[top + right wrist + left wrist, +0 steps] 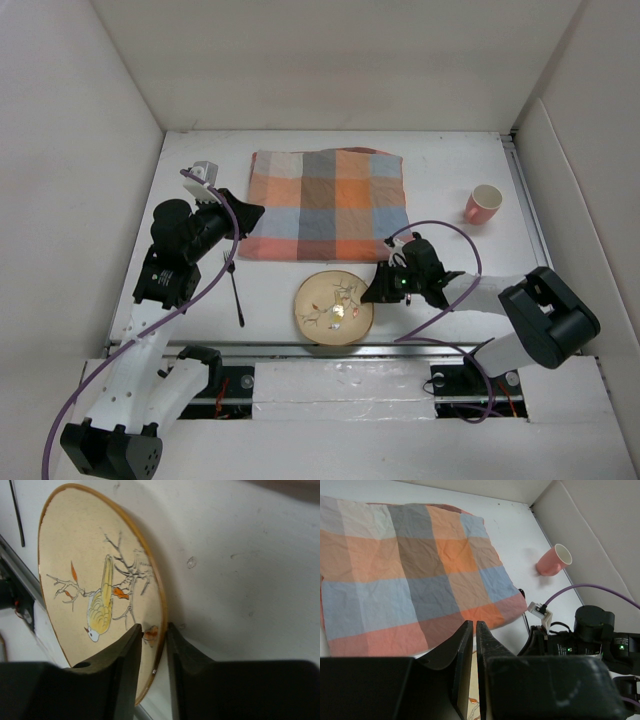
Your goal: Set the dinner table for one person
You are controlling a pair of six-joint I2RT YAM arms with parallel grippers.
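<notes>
Dinner table white, flat, walled; left pincer pressed together, empty; right pincer tight on bird-painted plate rim.

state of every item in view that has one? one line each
orange, blue and grey checked cloth placemat: spread flat, wrinkled
pink cup: upright
round bird-painted plate: face up, rim gripped
thin dark utensil: lying flat, free
left gripper: shut, empty
right gripper: shut on plate rim

Flat white counter carried: orange, blue and grey checked cloth placemat mid-back; pink cup well right of it; round cream bird-painted plate near front; thin dark utensil lay left of plate.
</notes>
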